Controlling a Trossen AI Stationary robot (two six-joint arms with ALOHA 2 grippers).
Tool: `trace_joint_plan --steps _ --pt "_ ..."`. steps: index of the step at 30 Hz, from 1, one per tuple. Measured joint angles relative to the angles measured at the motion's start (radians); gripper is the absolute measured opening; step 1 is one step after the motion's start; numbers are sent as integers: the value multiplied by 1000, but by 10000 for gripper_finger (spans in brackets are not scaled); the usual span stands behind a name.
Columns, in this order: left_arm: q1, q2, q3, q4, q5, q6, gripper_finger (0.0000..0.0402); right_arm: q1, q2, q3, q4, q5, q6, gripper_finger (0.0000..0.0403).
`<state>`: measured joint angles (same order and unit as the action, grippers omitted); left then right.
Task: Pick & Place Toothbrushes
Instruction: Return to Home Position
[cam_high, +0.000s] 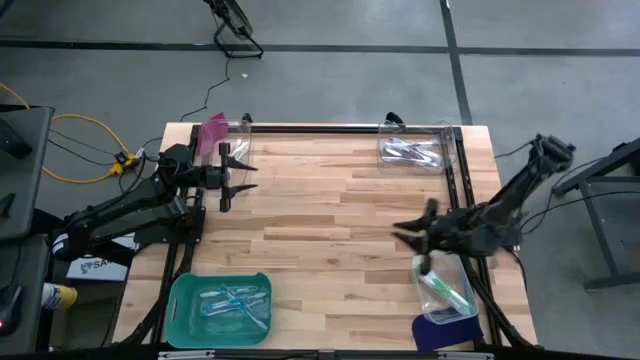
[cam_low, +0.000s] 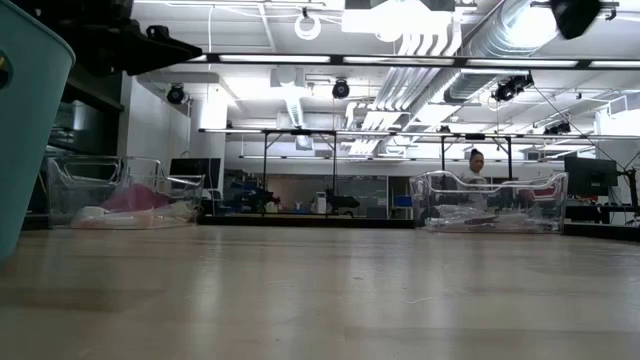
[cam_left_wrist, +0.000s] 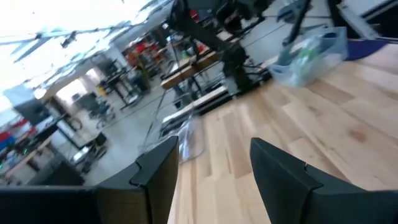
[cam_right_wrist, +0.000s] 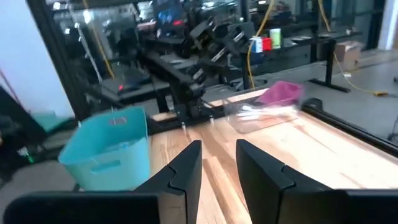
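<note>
Toothbrushes lie in four containers: several teal-blue ones in a teal bin (cam_high: 220, 308) at the near left, several in a clear bin (cam_high: 412, 152) at the far right, some in a clear bin at the far left, and green ones in a clear bin (cam_high: 445, 290) at the near right. My left gripper (cam_high: 243, 177) hovers open and empty near the far left, pointing toward the table's right; its wrist view shows only bare table between the fingers (cam_left_wrist: 214, 149). My right gripper (cam_high: 407, 236) is open and empty at the table's right, just beyond the near right bin, pointing left. Its wrist view (cam_right_wrist: 219, 149) shows a narrow gap.
A clear bin with a pink object (cam_high: 222, 135) stands at the far left. A dark blue lid (cam_high: 445, 332) lies under the near right bin. The wooden table's middle (cam_high: 330, 220) is bare. A black frame rail (cam_high: 320, 129) runs along the far edge.
</note>
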<state>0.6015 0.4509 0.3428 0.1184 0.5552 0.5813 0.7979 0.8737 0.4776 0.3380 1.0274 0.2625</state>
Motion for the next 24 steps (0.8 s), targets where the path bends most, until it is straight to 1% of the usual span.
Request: trace_joint_plan --steps 4,6,8,9,13,16,20,24 --pt "0 -40 0 -29 39 35 193 -160 182 -2 236 -227 -58 93" --pt "0 -53 0 -49 54 59 193 -239 260 1 323 -341 -69 93" --pt "0 -63 -1 -72 67 77 193 -299 316 -2 375 -417 -95 93" --pt "0 -69 -7 -67 72 77 193 -320 329 -3 396 -437 -113 93" --pt "1 -112 -50 -59 90 90 193 -377 316 -4 417 -460 -151 93" --pt "1 -151 -76 -56 89 92 193 -383 250 -34 415 -459 -187 93" --pt "1 -203 -104 -59 86 91 193 -390 119 -126 423 -452 -173 93" --pt "1 -235 -144 -58 84 72 193 -455 56 -241 512 -467 -105 93"
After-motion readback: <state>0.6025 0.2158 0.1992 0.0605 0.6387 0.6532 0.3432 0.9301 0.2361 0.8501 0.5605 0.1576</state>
